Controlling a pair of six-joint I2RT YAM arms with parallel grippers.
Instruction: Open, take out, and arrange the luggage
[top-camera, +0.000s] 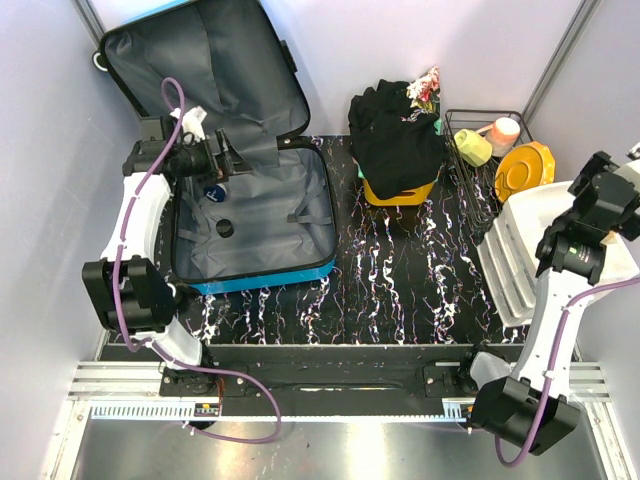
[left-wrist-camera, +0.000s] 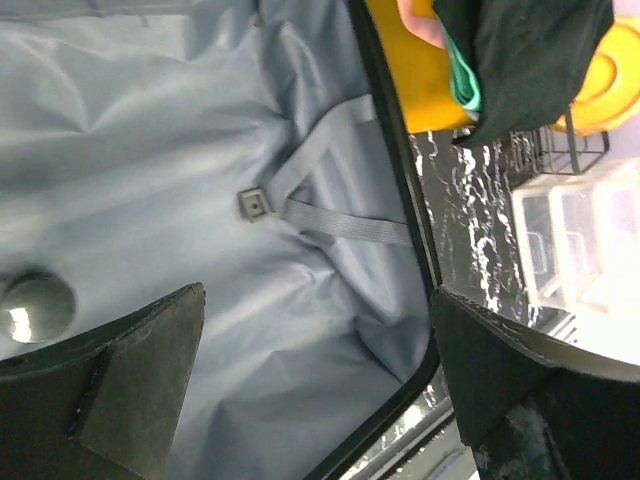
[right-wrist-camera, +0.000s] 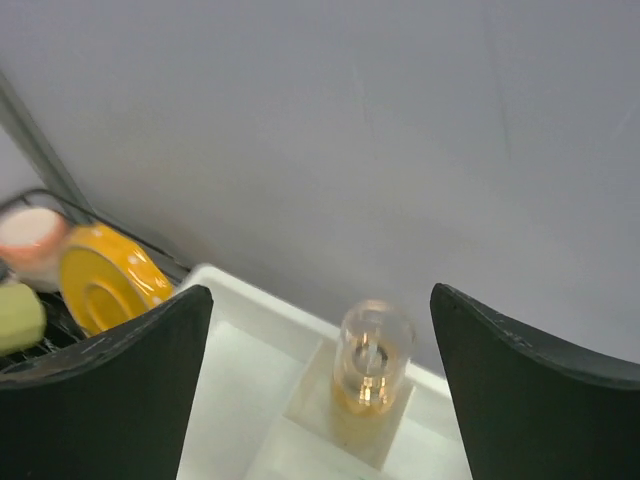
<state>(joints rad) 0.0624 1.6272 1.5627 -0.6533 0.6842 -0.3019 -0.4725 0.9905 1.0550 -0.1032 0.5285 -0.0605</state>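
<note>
On the tabletop (top-camera: 400, 300), at left: luggage (top-camera: 260, 220) lying open, lid raised behind the base. Over its rear left part: left gripper (left-wrist-camera: 318, 292). Right of the luggage, at the back: basket (top-camera: 400, 193) heaped with clothing (top-camera: 395, 135). Further right: wire rack (top-camera: 462, 178) holding plate (top-camera: 522, 170) and cups (top-camera: 473, 147). In front of the rack: tray (top-camera: 505, 250), bottle (right-wrist-camera: 372, 360) standing in it.
</note>
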